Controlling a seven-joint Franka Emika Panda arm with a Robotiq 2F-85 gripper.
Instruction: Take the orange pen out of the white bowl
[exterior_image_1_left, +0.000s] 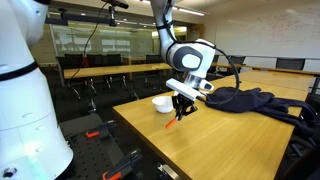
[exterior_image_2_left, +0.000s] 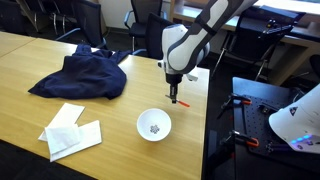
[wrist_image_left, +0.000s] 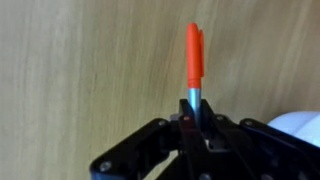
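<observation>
My gripper (wrist_image_left: 193, 112) is shut on the orange pen (wrist_image_left: 194, 57), which sticks out from between the fingers over the bare wooden table. In both exterior views the gripper (exterior_image_1_left: 181, 108) (exterior_image_2_left: 173, 94) holds the pen (exterior_image_1_left: 174, 124) (exterior_image_2_left: 176, 102) roughly level, just above the table. The white bowl (exterior_image_1_left: 162, 103) (exterior_image_2_left: 154, 125) stands on the table close beside the gripper, apart from the pen. An edge of the bowl (wrist_image_left: 300, 125) shows at the right in the wrist view.
A dark garment (exterior_image_2_left: 85, 75) (exterior_image_1_left: 250, 100) lies on the wooden table (exterior_image_2_left: 60, 105). Flat white cloth pieces (exterior_image_2_left: 70, 132) lie near the table's front. Chairs and other tables stand behind. A table edge (exterior_image_2_left: 208, 110) runs close to the gripper.
</observation>
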